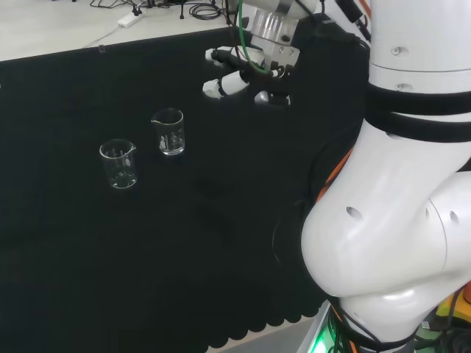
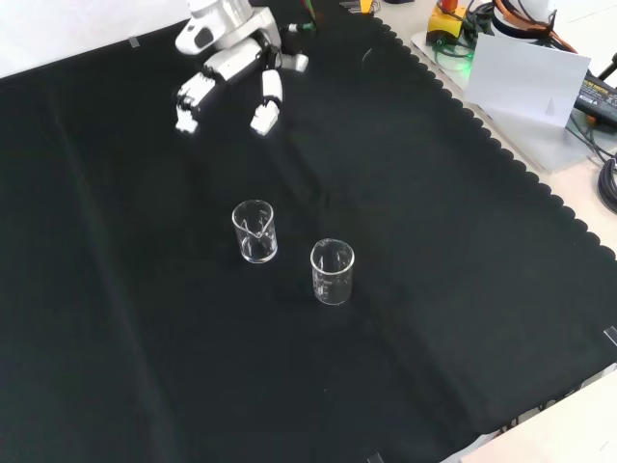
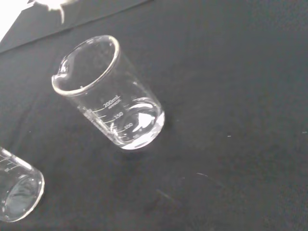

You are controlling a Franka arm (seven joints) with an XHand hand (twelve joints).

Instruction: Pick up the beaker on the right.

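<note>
Right-hand beaker (image 1: pixel 170 132) in the head view stands upright on the cloth (image 1: pixel 88 243) — my hand (image 1: pixel 243 77) hovers apart, fingers relaxed, empty. I'd lower beside it, avoiding its neighbour (image 1: pixel 120 163).

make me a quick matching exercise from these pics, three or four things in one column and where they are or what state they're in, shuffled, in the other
Things
1. hand
2. beaker nearer the hand
3. beaker farther from the hand
4. black cloth

Places or states
A. covers the bench under everything
B. upright, the left one of the two in the head view
C. raised above the cloth, fingers relaxed, holding nothing
D. upright, the right one of the two in the head view

Pairs: 1-C, 2-D, 3-B, 4-A

In the head view the hand is up and right of the two beakers, the nearer one and the farther one.
</note>
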